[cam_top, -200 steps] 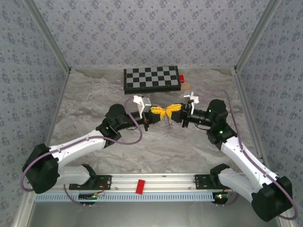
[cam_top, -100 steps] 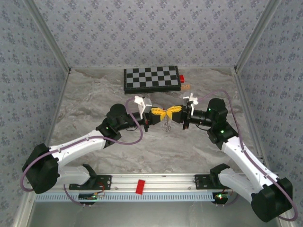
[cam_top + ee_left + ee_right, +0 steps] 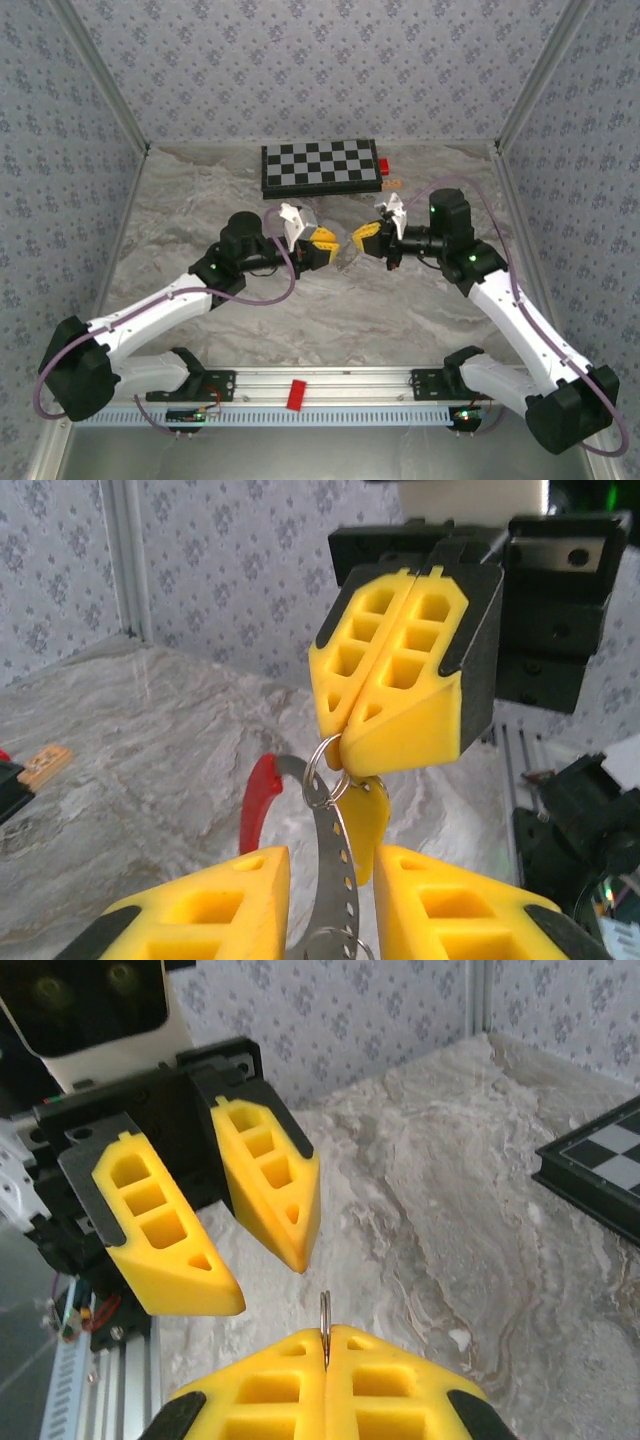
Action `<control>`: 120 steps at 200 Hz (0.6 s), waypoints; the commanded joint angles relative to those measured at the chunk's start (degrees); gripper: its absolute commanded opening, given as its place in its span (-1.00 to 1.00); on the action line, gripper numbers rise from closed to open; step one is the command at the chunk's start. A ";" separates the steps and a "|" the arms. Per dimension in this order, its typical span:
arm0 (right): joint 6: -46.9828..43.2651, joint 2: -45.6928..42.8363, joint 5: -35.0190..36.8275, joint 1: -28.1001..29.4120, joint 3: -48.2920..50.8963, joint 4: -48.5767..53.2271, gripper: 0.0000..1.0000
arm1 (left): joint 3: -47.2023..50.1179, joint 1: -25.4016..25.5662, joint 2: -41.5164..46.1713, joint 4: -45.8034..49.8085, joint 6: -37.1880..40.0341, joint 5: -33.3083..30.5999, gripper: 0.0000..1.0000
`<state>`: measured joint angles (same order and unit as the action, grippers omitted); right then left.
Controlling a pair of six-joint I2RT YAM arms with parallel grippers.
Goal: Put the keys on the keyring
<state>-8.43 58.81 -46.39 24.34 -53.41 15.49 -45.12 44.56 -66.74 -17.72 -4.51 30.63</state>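
Marbled desk (image 3: 200, 220), chessboard (image 3: 320, 166) at back. Top: L gripper (image 3: 328, 248) and R gripper (image 3: 360, 238) nose to nose over mid-desk; load too small to read. L wrist: R jaws clenched on small wire ring (image 3: 318, 763); keyring (image 3: 330, 825) hanging upright below, strip running down betw parted L jaws, seemingly untouched; yellow key (image 3: 366, 815) just behind. R wrist: ring edge-on in R's seam, L jaws splayed opposite.

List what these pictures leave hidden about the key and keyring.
Key: left wrist view, partly behind the keyring.
Keyring: its lower part cut off by that view's bottom edge.
Both: too small in the top view.
Small ring: right wrist view, mostly buried in the right pincer.
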 commanded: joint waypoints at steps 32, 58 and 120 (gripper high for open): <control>-12.96 3.96 8.93 6.59 -11.19 20.53 -1.00 | -2.82 -1.59 2.40 7.81 7.10 3.12 -0.42; -14.84 6.64 9.79 8.12 -13.47 24.17 -1.00 | -2.74 -1.59 1.99 8.43 8.23 4.72 -0.42; -15.14 7.64 9.40 8.91 -13.21 22.97 -1.00 | -3.35 -1.63 0.38 7.89 8.05 5.90 -0.42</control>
<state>-22.24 66.50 -37.19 32.80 -65.30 37.23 -46.04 43.11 -65.78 -9.52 2.55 34.06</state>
